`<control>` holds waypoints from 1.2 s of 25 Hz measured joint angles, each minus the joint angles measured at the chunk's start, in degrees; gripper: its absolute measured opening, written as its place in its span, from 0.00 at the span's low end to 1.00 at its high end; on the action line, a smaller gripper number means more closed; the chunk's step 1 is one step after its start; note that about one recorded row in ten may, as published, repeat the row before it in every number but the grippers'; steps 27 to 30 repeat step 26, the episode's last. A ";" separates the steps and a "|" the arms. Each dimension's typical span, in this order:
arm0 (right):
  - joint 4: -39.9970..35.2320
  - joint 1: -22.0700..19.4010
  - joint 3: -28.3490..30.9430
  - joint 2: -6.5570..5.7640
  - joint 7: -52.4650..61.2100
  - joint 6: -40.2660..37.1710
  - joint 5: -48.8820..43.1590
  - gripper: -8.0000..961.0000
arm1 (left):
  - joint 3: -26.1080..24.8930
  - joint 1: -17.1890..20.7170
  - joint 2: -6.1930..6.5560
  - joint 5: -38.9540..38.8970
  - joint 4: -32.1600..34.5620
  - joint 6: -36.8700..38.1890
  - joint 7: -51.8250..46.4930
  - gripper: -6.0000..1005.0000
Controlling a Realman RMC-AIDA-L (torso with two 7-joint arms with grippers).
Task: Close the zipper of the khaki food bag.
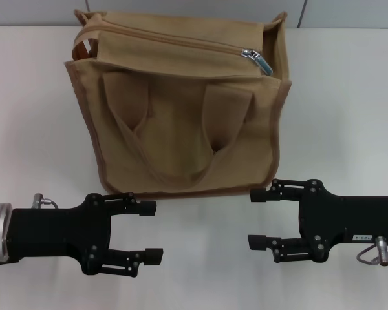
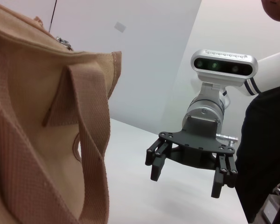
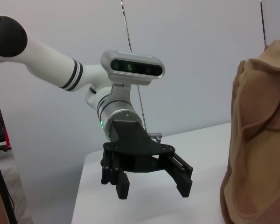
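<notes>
- The khaki food bag stands upright on the white table, at the far centre of the scene, its front panel with one loop handle facing the robot; standing this way, its top panel is exposed from above.
- The zipper runs left to right across the top panel. Its silver pull tab lies at the right end; the far-left end of the line looks slightly parted, so closure cannot be judged with certainty.
- The left gripper hovers near the robot, left of centre and just in front of the bag's lower left corner, fingers spread wide and holding nothing. It is the black gripper seen head-on in the right wrist view.
- The right gripper mirrors it at the near right, close to the bag's lower right corner, likewise spread wide and empty; the left wrist view shows it clear of the bag's side.
- Both grippers face inward, neither touching the bag: apparently a neutral stance flanking it. Judged from the layout, one side would likely steady the fabric while the other takes the tab.
</notes>
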 joint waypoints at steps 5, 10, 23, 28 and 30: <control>0.00 0.00 0.00 0.00 0.05 0.00 0.00 0.79 | 0.00 0.07 0.00 0.00 0.00 0.01 0.00 0.84; 0.00 0.00 0.00 0.00 0.13 0.00 0.00 0.79 | 0.00 0.09 0.03 0.00 0.00 0.01 0.00 0.84; 0.00 0.00 0.00 0.00 0.31 0.00 0.00 0.79 | 0.00 0.20 0.09 0.00 0.00 0.11 0.00 0.84; 0.00 0.00 0.00 0.00 0.41 0.00 0.00 0.79 | 0.00 0.19 0.09 0.00 0.00 0.11 0.00 0.84; 0.00 0.00 0.00 0.00 0.41 0.00 0.00 0.79 | 0.00 0.19 0.09 0.00 0.00 0.11 0.00 0.84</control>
